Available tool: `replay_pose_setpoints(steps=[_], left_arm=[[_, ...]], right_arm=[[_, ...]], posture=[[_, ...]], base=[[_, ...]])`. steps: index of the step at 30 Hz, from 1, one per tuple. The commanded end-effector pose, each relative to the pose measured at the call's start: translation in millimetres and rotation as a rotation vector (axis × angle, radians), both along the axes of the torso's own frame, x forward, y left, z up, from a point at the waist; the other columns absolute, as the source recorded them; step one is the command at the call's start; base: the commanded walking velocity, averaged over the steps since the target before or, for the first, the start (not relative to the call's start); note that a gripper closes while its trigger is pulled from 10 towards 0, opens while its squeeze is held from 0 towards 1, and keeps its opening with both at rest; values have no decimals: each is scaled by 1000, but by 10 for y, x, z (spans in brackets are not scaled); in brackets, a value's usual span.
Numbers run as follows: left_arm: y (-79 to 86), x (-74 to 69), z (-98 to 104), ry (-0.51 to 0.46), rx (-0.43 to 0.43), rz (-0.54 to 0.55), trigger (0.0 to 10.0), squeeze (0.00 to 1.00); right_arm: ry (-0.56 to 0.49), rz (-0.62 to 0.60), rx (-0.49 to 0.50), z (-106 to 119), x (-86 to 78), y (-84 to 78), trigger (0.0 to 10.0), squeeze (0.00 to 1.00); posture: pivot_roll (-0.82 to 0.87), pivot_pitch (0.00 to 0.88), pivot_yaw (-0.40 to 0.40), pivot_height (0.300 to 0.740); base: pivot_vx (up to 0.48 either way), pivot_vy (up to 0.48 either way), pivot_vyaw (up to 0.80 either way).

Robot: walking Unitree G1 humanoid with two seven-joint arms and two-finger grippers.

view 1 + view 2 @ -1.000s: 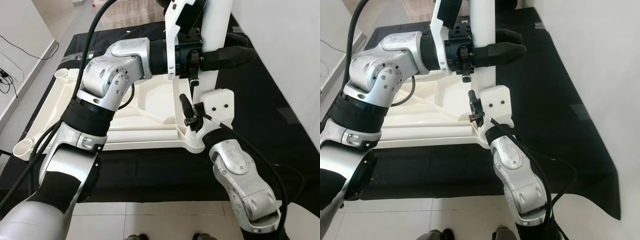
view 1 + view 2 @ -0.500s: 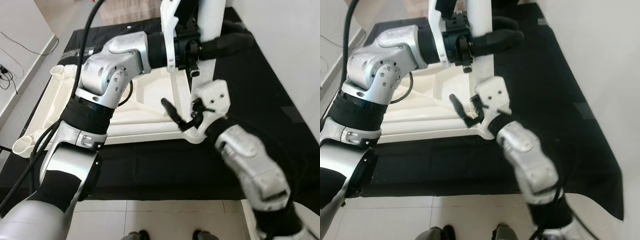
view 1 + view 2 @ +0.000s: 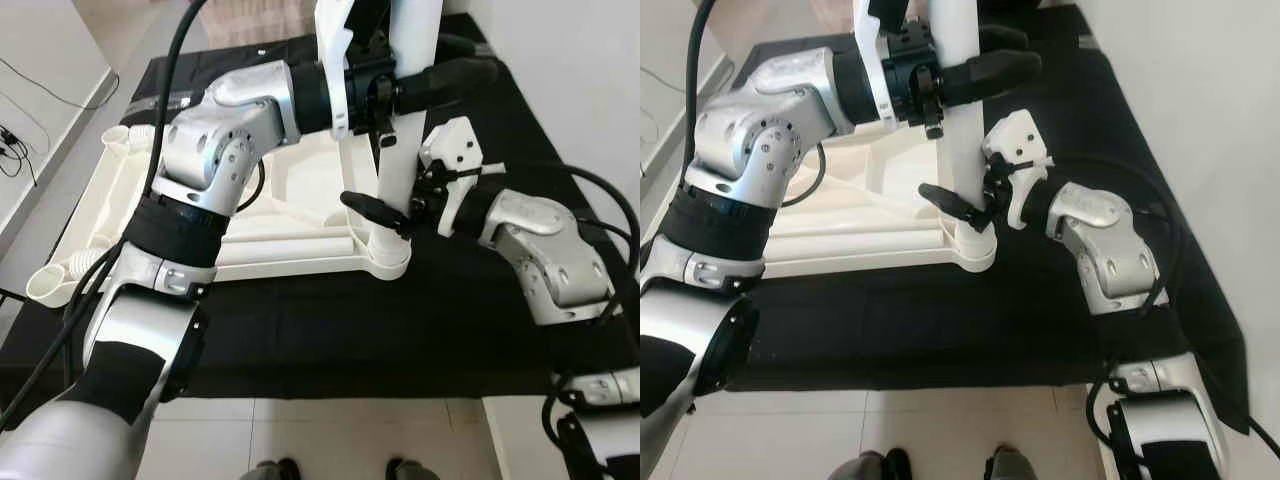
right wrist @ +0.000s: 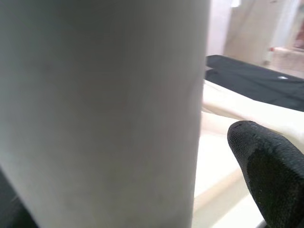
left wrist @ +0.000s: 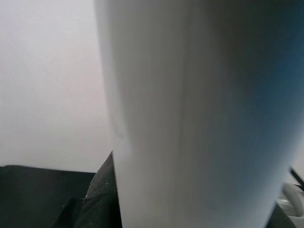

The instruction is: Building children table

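Note:
The white children's table [image 3: 110,200] lies upside down on a black mat [image 3: 300,330]. A white table leg [image 3: 400,150] stands upright in the near right corner socket [image 3: 385,262]. My left gripper [image 3: 470,58] is shut on the leg high up, and the leg [image 5: 190,114] looms close in the left wrist view. My right gripper [image 3: 375,197] reaches in from the right and straddles the leg just above the socket. It is open: one black finger [image 4: 266,166] stands a little apart from the leg [image 4: 104,109], and the other is hidden behind it.
A loose white tube [image 3: 290,243] lies inside the upturned table along its near rail. Open corner sockets [image 3: 50,288] sit at the left. A white wall [image 3: 560,80] runs close on the right. Pale floor tiles [image 3: 330,440] lie in front of the mat.
My right arm has swung out from below the corner to the right side, and its gripper now sits around the lower leg. The left gripper has kept its hold on the leg.

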State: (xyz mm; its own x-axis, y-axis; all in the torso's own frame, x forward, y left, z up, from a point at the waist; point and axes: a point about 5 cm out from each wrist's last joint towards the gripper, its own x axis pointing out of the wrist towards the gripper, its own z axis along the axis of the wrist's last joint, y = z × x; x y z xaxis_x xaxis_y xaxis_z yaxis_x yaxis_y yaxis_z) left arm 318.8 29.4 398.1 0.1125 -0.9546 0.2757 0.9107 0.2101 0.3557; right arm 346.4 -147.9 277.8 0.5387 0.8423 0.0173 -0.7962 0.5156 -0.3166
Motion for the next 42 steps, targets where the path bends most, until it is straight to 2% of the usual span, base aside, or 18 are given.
replay_pose_setpoints(steps=[1, 3, 4, 5, 14, 21, 22, 25, 28, 31, 32, 33, 34, 35, 36, 37, 39, 42], left_arm=[[-81, -69, 40, -12, 20, -50, 0, 0], [-75, -66, 44, -10, 18, -47, 0, 0], [-73, -67, 47, -9, 17, -45, 0, 0], [-74, -72, 52, -9, 16, -43, 0, 0], [-65, -83, 75, -13, 3, -27, 0, 0], [-42, -36, 48, -41, -16, -6, 0, 0], [-41, -20, 44, -40, -15, 8, 10000, 1000], [-45, 3, 42, -28, -14, 28, 10000, 1000], [-51, 9, 47, -22, -15, 33, 10000, 1000], [-41, 34, 50, -21, -22, 73, 10000, 1000], [-41, 34, 50, -21, -22, 73, 10000, 1000], [-42, 33, 47, -21, -16, 70, 10000, 0], [-42, 33, 47, -21, -16, 70, 10000, 0], [-45, 30, 45, -17, -14, 66, 10000, 0], [-42, 36, 51, -12, -13, 65, 10000, 0], [-42, 36, 51, -12, -13, 65, 10000, 0], [-30, 52, 53, -11, -13, 70, 10000, 0], [-30, 60, 49, -12, -11, 77, 10000, 0]], right_arm=[[9, 99, -8, -8, 24, 134, 10000, 0], [18, 121, -7, -1, 52, 134, 10000, 0], [32, 160, -1, 3, 66, 141, 2431, 0], [47, 203, 6, 6, 82, 141, 0, 0], [103, 397, -3, -1, 86, 147, 0, 0], [93, 388, -17, -40, 104, 129, 0, 0], [90, 370, -18, -56, 108, 122, 0, 0], [89, 338, -15, -87, 112, 106, 0, 0], [94, 255, -16, -144, 115, 85, 0, 0], [114, 109, -34, -273, 70, 113, 0, 0], [114, 109, -34, -273, 70, 113, 0, 0], [109, -76, -38, -375, 67, 149, 0, 0], [109, -76, -38, -375, 67, 149, 0, 0], [168, -287, 20, -578, -46, 202, 0, 0], [199, -432, 42, -742, -224, 234, 0, 0], [199, -432, 42, -742, -224, 234, 0, 0], [222, -546, 74, -860, -430, 260, 0, 0], [211, -554, 101, -810, -443, 296, 0, 0]], posture=[[44, 226, 78, 740], [49, 234, 75, 740], [52, 239, 72, 740], [54, 242, 71, 740], [57, 253, 63, 740], [47, 251, 64, 740], [45, 248, 63, 740], [45, 248, 61, 740], [43, 245, 58, 740], [38, 244, 46, 740], [38, 244, 46, 740], [36, 242, 29, 740], [36, 242, 29, 740], [35, 240, 12, 740], [46, 242, 19, 740], [46, 242, 19, 740], [29, 246, 32, 740], [23, 235, 39, 740]], base=[[0, 0, 0], [0, 0, 0], [0, 0, 0], [0, 0, 0], [0, 0, 0], [0, 0, 0], [0, 0, 0], [0, 0, 0], [0, 0, 0], [0, 0, 0], [0, 0, 0], [0, 0, 0], [0, 0, 0], [0, 0, 0], [0, 0, 0], [0, 0, 0], [0, 0, 0], [0, 0, 0]])
